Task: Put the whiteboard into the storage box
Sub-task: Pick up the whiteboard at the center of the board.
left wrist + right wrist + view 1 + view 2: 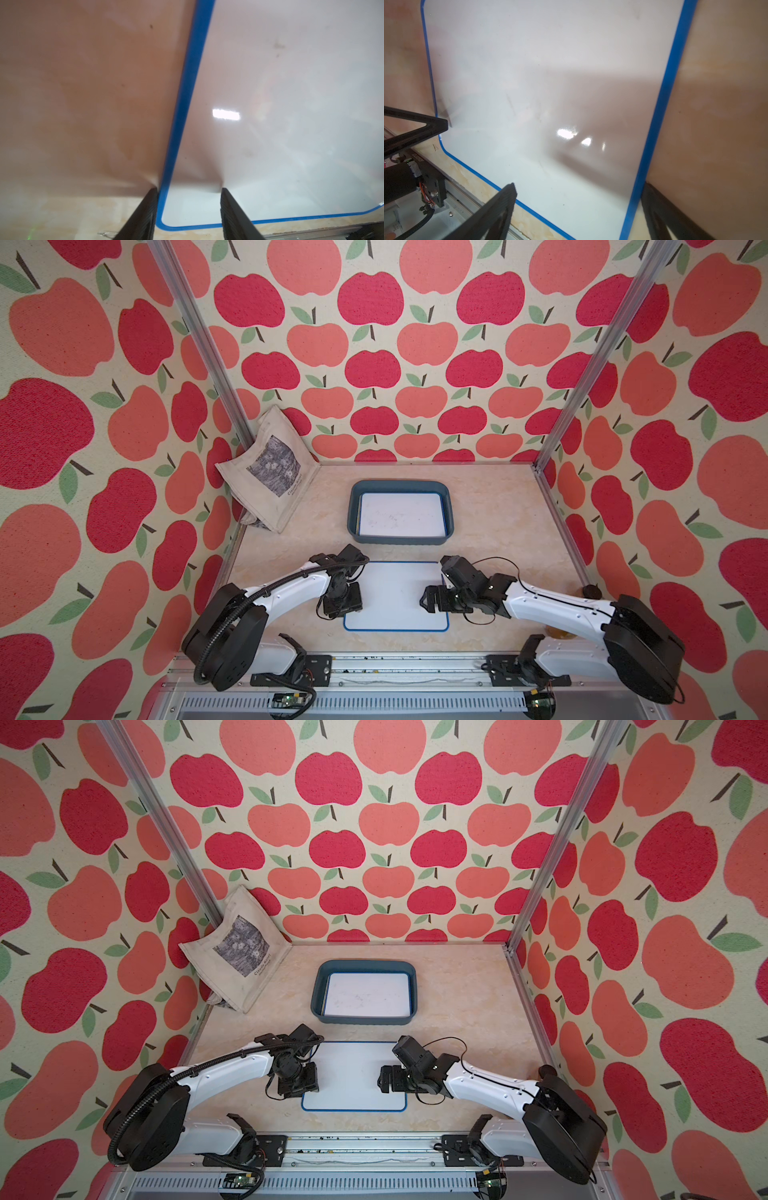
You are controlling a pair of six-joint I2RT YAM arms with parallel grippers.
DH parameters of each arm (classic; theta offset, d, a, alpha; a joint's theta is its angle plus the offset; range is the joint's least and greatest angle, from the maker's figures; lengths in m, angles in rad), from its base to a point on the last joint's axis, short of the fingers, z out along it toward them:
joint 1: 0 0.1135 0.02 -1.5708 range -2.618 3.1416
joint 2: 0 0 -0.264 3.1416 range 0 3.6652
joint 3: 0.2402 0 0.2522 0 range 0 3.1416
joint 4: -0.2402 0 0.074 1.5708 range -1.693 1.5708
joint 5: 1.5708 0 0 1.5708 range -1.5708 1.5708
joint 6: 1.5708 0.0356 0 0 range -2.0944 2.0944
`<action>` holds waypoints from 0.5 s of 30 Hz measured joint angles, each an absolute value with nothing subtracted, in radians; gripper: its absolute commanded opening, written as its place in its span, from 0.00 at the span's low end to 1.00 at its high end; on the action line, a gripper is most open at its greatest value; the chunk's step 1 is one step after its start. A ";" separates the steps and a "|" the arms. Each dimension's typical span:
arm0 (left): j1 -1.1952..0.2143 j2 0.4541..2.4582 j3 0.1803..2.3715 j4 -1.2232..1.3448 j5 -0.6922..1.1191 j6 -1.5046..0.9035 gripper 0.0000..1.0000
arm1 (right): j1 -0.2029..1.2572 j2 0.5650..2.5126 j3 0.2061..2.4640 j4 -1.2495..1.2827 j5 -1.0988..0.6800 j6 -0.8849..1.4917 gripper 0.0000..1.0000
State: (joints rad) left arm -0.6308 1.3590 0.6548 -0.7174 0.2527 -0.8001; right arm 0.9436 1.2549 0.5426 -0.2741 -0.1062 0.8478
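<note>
A whiteboard [395, 593] [353, 1073] with a blue rim lies flat on the table near the front edge. My left gripper [347, 608] [189, 190] stands open astride its left edge. One fingertip [152, 193] is on the table against the blue rim and the other is on the white face [291, 104]. My right gripper [430, 599] [579, 185] is open wide over the board's right side [550, 62], with one finger outside the right rim. Further back sits the dark teal storage box [399, 484] [365, 963], and another whiteboard [401, 514] lies inside it.
A beige tote bag [270, 472] leans in the back left corner. Apple-patterned walls and aluminium posts [552, 472] close in the table. The arms' mounting rail [395, 664] runs along the front edge, close to the board.
</note>
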 measured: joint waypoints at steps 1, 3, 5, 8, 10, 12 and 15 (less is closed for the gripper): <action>-0.626 1.351 0.649 -0.713 0.259 -0.793 0.51 | 0.944 1.255 0.542 -0.273 -0.106 0.852 0.98; -0.614 1.333 0.635 -0.701 0.276 -0.777 0.51 | 0.944 1.255 0.538 -0.267 -0.104 0.859 0.98; -0.597 1.311 0.616 -0.685 0.299 -0.760 0.51 | 0.944 1.256 0.533 -0.260 -0.102 0.866 0.98; -0.559 1.272 0.582 -0.651 0.356 -0.739 0.51 | 0.943 1.257 0.532 -0.254 -0.083 0.868 0.98; -0.537 1.254 0.564 -0.628 0.398 -0.722 0.51 | 0.943 1.259 0.532 -0.252 -0.063 0.870 0.98; -0.517 1.240 0.547 -0.607 0.439 -0.709 0.52 | 0.943 1.263 0.532 -0.248 -0.040 0.870 0.98; -0.498 1.223 0.522 -0.578 0.505 -0.695 0.52 | 0.941 1.271 0.532 -0.237 0.004 0.870 0.98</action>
